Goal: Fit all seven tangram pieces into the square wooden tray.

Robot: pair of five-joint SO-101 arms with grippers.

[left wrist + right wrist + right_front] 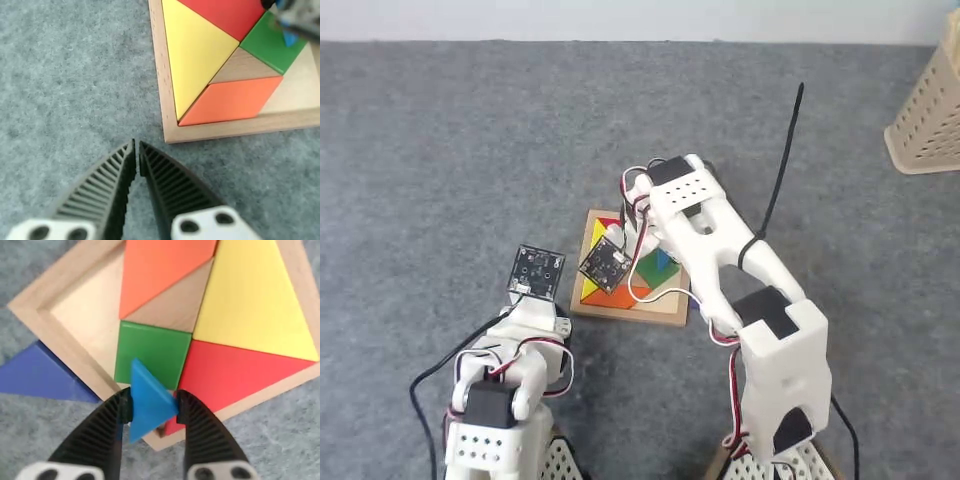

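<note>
My right tool (152, 399) pinches the blue triangle (147, 410) above the tray (60, 342) rim, bare wood ahead; my left tool (137, 145), closed, faces its corner.

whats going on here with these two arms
The right gripper holds a small light-blue triangle just over the wooden tray, by the green square. The yellow triangle, red triangle and orange piece already lie in the tray. A dark blue triangle sits on the carpet outside it. The left gripper is shut, empty, over the carpet near a tray corner.
</note>
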